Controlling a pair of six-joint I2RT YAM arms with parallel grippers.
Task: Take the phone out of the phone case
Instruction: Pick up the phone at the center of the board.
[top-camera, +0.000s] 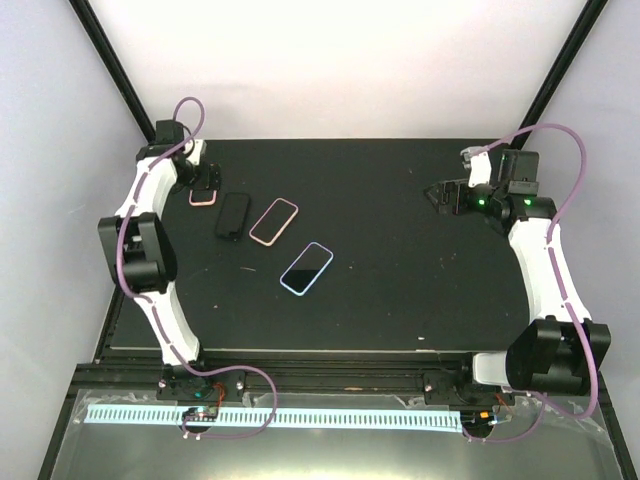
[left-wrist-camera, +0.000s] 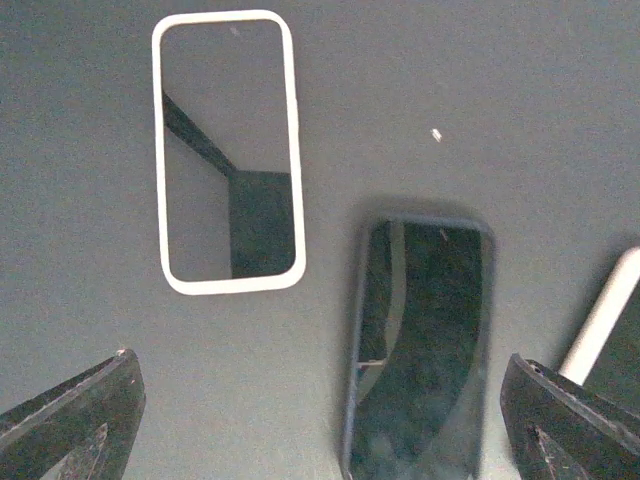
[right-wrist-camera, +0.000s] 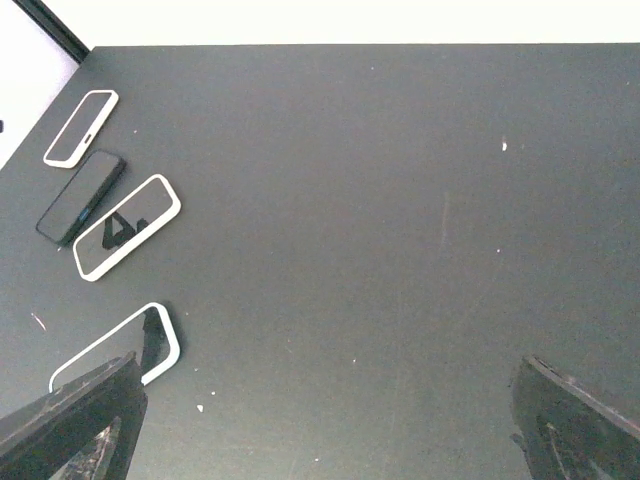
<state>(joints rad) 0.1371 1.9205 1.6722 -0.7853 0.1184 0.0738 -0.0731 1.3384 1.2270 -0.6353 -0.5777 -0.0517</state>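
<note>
Approach stage, no grip yet. Left gripper (left-wrist-camera: 318, 372) spread wide, hanging over the black table (top-camera: 400, 280), with the white-rimmed case (left-wrist-camera: 158, 150) and the phone (left-wrist-camera: 230, 120) inside it at upper left of the left wrist view, dark handset (left-wrist-camera: 420, 345) just beside, lower right. Right gripper (right-wrist-camera: 325, 370) wide apart too, parked at upper right of the top view, well away from all of it. Probably best to centre on the case, pin one rim, then peel a corner off. Slow and easy, slick glass, might skate.
</note>
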